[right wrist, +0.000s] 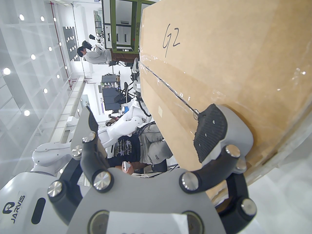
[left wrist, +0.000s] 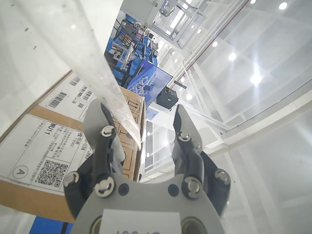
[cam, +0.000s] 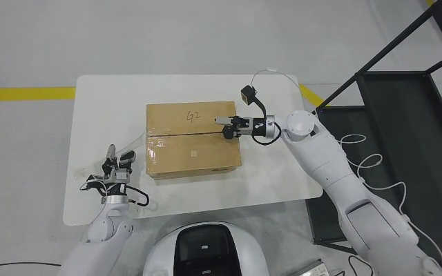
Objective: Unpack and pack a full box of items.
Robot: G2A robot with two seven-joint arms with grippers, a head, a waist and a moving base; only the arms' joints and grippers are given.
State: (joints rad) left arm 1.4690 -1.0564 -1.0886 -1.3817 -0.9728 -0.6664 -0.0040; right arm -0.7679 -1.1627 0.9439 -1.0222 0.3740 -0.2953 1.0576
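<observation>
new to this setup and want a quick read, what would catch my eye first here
A closed cardboard box with a taped seam sits centred on the table. The open right gripper is at its right end, one finger lying on the seam. Near the table's front left corner, the open left gripper has a clear strip lying against one finger.

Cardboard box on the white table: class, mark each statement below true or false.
1. The cardboard box has its top flaps closed. True.
2. The right gripper is at the end of the box's top seam, jaws open. True.
3. The left gripper is clamped on the box. False: it is apart from the box, near a corner of the white table, jaws open.
4. The box stands on the floor. False: it stands on that table.
</observation>
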